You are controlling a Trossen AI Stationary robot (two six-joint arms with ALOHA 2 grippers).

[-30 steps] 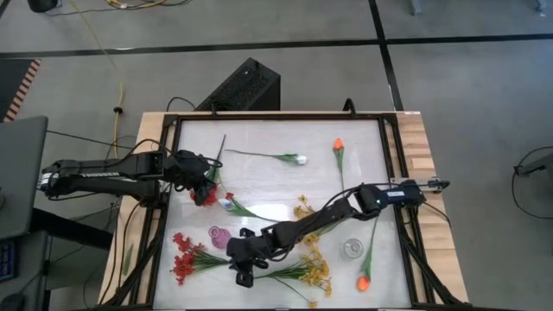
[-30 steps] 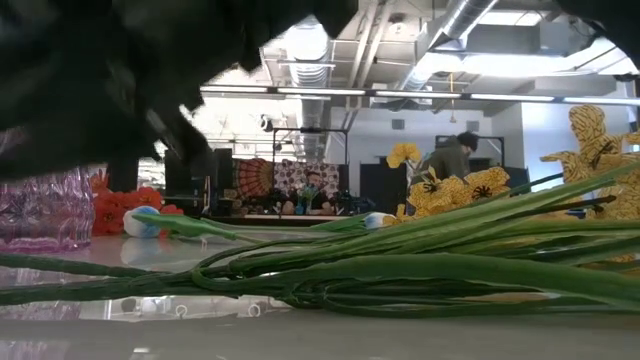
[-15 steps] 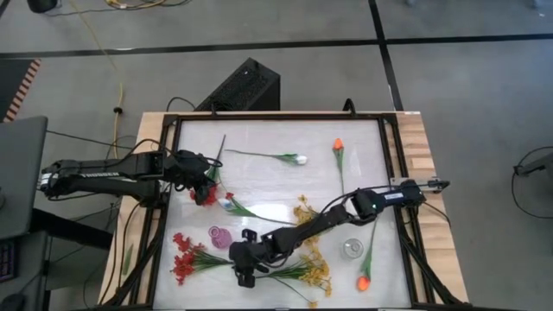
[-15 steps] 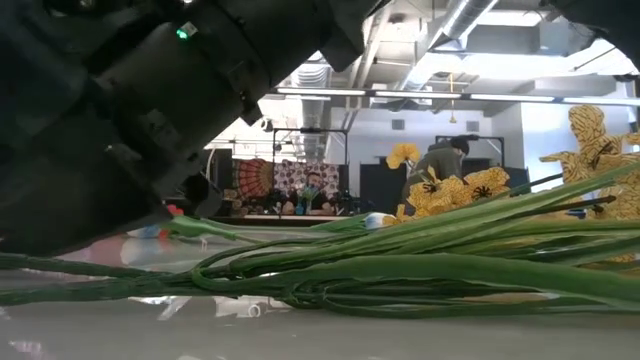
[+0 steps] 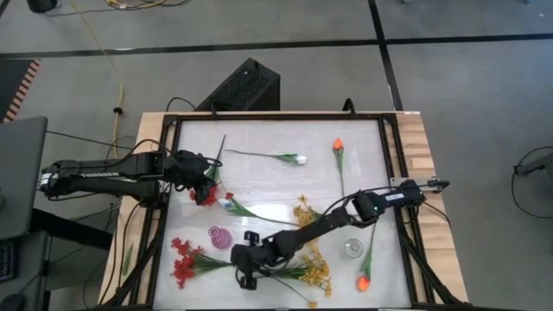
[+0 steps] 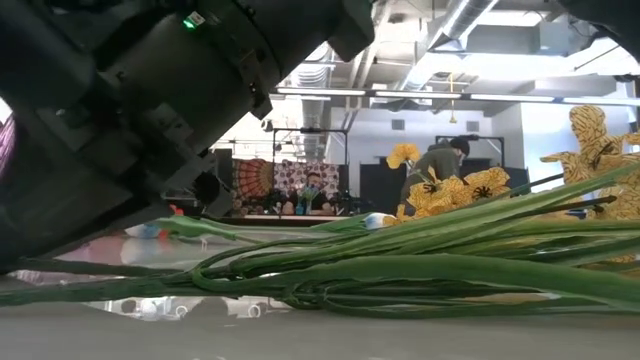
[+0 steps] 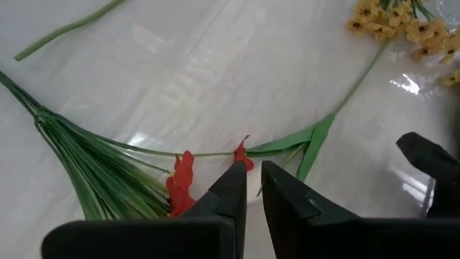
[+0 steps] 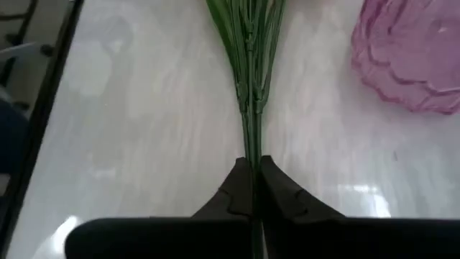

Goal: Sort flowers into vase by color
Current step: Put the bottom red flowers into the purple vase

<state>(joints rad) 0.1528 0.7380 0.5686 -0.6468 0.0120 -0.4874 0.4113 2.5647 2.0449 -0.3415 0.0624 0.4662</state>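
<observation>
A bunch of red flowers (image 5: 183, 257) lies at the near left, its green stems (image 8: 251, 108) running toward my right gripper (image 8: 251, 162), which is shut on them low over the table (image 5: 244, 276). A pink vase (image 5: 219, 236) stands just beyond it, and a clear vase (image 5: 352, 249) stands to the right. At the left, my left gripper (image 5: 206, 183) hovers with its fingers almost together at the blossom of another red flower (image 7: 180, 180). That flower's stem runs toward the far edge. Yellow sprays (image 5: 315, 272), orange tulips (image 5: 338, 145) and white buds (image 5: 298, 160) lie scattered on the table. My left gripper has a red petal (image 7: 241, 152) at its fingertips, coming slanting down from the table's left. Its fingers hide the place of contact. The flower's leaves and stem spread over the table beyond. My right gripper pinches the red bunch's gathered stems (image 8: 251, 147) between its two fingers, slanting down from the table's right and lying along them. The stems lie flat on the table.
A black frame (image 5: 389, 173) rims the white table top. A second orange tulip (image 5: 363, 282) lies at the near right, and more yellow blooms (image 5: 304, 209) lie mid-table. In the low view my right arm (image 6: 130, 110) fills the left half, above long green stems (image 6: 400, 270).
My right gripper has sunk toward the table onto the stems of the red bunch. In the low view its arm now covers the pink vase that showed a second ago. The flowers on the table lie as before.
</observation>
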